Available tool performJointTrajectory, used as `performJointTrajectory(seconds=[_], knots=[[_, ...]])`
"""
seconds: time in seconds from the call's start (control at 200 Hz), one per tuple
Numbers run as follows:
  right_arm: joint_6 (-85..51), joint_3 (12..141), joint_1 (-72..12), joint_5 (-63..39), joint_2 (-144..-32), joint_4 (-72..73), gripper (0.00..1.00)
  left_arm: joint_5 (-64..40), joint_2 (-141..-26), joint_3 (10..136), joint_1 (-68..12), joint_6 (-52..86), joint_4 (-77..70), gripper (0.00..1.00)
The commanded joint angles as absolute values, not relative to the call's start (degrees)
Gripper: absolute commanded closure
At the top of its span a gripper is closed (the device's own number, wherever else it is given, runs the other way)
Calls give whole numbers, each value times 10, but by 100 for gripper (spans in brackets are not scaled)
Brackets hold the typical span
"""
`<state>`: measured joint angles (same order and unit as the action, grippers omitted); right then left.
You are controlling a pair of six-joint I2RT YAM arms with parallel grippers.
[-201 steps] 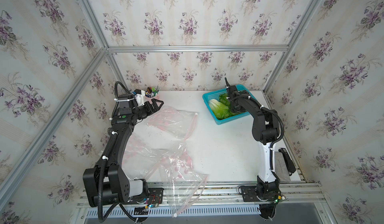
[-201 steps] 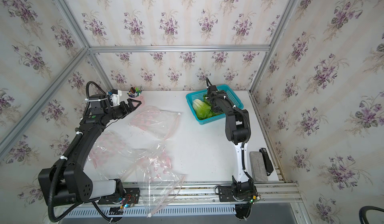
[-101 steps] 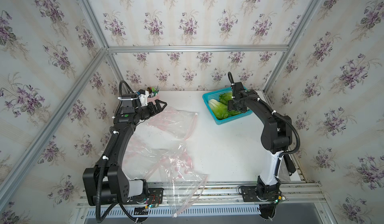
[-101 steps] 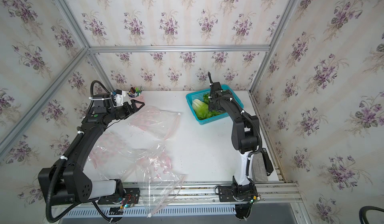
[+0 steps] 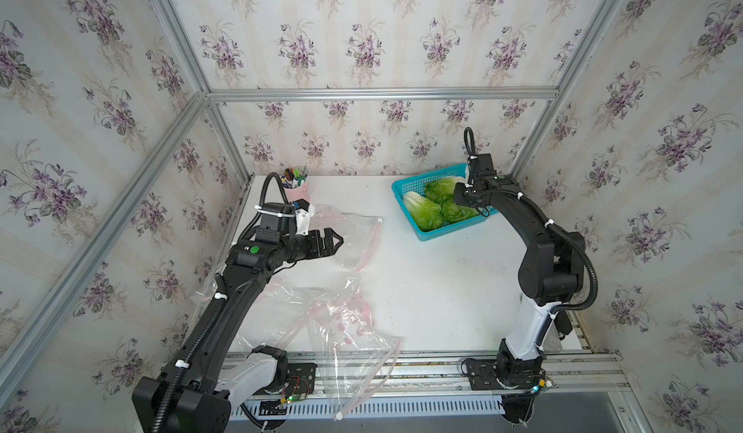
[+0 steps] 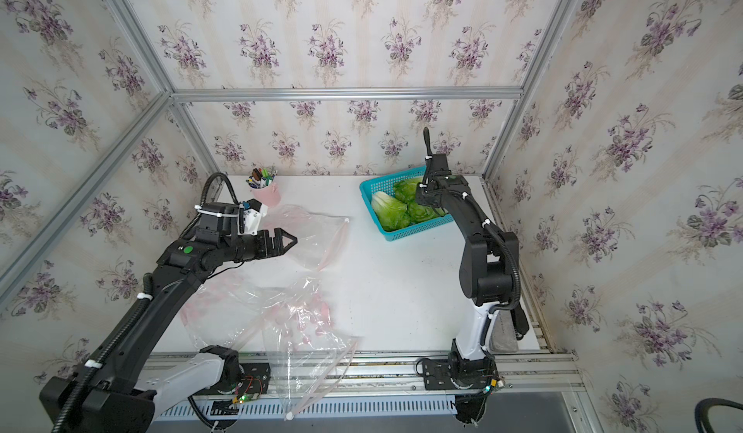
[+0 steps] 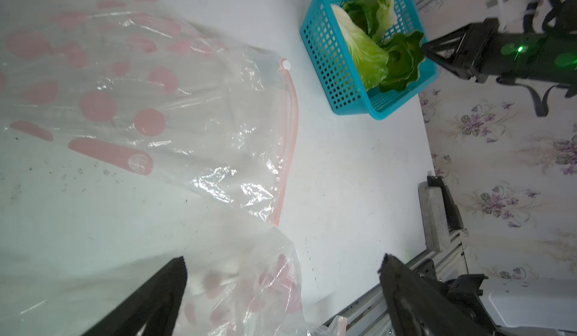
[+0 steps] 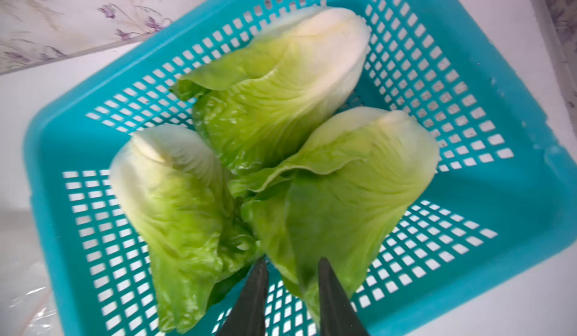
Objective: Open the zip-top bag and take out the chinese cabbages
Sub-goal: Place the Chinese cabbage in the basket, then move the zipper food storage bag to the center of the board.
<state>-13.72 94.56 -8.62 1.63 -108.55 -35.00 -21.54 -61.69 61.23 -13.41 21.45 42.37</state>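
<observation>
1. The three chinese cabbages (image 8: pixel 274 94) lie together in a teal lattice basket (image 8: pixel 43 150). Their whitish bases point outward and their green leaf ends meet in the middle.
2. In both top views the basket (image 5: pixel 442 234) stands at the far right of the white bench (image 5: pixel 434 290), near the back wall, with the cabbages (image 6: pixel 392 212) inside it.
3. The right tool (image 8: pixel 293 261) hangs just above the basket, over the leafy end of one head. Its two dark fingers (image 8: pixel 334 294) stand close together with a narrow gap. A leaf edge shows in that gap, but I cannot tell whether the fingers pinch it or only hover over it; the wrist view does not show depth.
4. From the left wrist view, the right tool (image 7: pixel 423 49) has its tip at the rim of the basket, beside a dark green leaf.
5. The left tool (image 5: pixel 335 242) is spread wide, its fingers (image 7: pixel 175 275) far apart and holding nothing. It hovers over the near edge of the zip-top bag (image 5: pixel 354 230).
6. The zip-top bag (image 7: pixel 187 116) lies flat on the bench left of centre, clear with pink dots. Its pink zip strip faces the basket, and the two are only a little apart.
7. Two more crumpled bags (image 5: pixel 321 310) lie toward the front of the bench, one hanging over the front edge.
8. A pink pen cup (image 5: pixel 295 187) stands at the far left corner, behind the left tool (image 6: pixel 289 242).
</observation>
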Motion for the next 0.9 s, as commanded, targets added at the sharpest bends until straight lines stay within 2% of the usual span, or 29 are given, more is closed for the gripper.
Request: performJointTrajectory(seconds=[0.0, 0.1, 0.185, 0.29, 0.365, 0.47, 0.624, 0.689, 0.789, 0.894], knots=[[-147, 938, -78, -6, -1069, -309, 72, -163, -589, 592, -176, 253, 475, 3], [-161, 931, -57, -29, -1067, -297, 67, -146, -566, 556, -224, 286, 483, 7], [-165, 918, -43, -38, -1064, -280, 69, -137, -571, 531, -263, 306, 483, 23], [-165, 910, -35, -53, -1068, -277, 71, -110, -594, 509, -294, 325, 478, 49], [-163, 898, -34, -55, -1066, -275, 71, -113, -619, 498, -296, 329, 472, 57], [-163, 868, -33, -58, -1053, -260, 67, -115, -653, 489, -307, 329, 463, 63], [-162, 837, -32, -65, -1038, -247, 58, -136, -705, 452, -319, 341, 392, 66], [-166, 825, -32, -77, -1033, -240, 54, -166, -727, 416, -318, 362, 305, 65], [-176, 788, -32, -106, -1008, -216, 51, -230, -753, 335, -319, 444, 76, 69], [-189, 743, -32, -118, -971, -188, 50, -221, -801, 310, -321, 490, -58, 75]])
